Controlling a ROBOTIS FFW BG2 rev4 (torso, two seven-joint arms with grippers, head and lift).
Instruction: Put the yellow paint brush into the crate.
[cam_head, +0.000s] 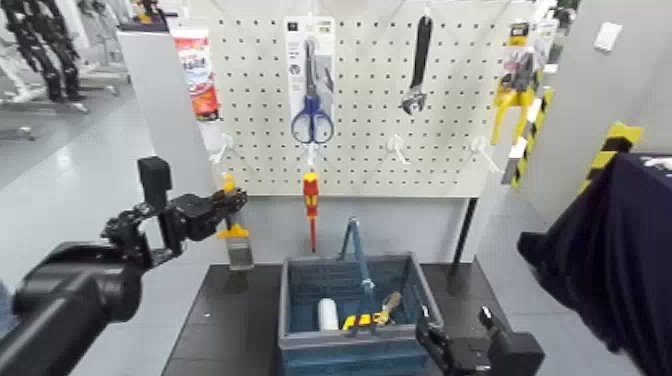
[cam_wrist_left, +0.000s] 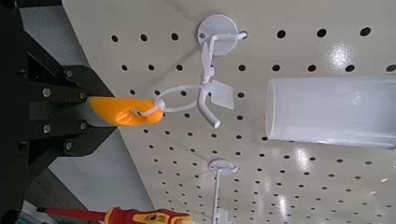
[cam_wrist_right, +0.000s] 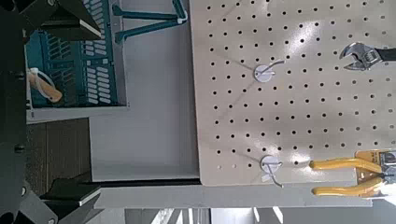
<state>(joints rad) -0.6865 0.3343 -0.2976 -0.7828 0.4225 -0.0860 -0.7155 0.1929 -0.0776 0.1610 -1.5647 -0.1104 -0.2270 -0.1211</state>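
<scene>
left arm reaches forward from the left side, elbow bent, wrist roughly level, left gripper (cam_head: 236, 203) shut around something, up in front at mid-height; right arm low at the right of the head view, right gripper (cam_head: 458, 326) pointing forward, its two fingers spread apart; grippers well apart.

A cream perforated pegboard (cam_head: 260, 80) fills twelve o'clock, carrying white pegboard hooks (cam_head: 398, 150). Grey panels (cam_head: 160, 100) flank it at ten and two o'clock. Pale tiled flooring (cam_head: 70, 190) spreads at nine. Yellow-and-black hazard tape (cam_head: 612, 150) marks two o'clock; a dark cloth (cam_head: 610, 250) drapes at three.
</scene>
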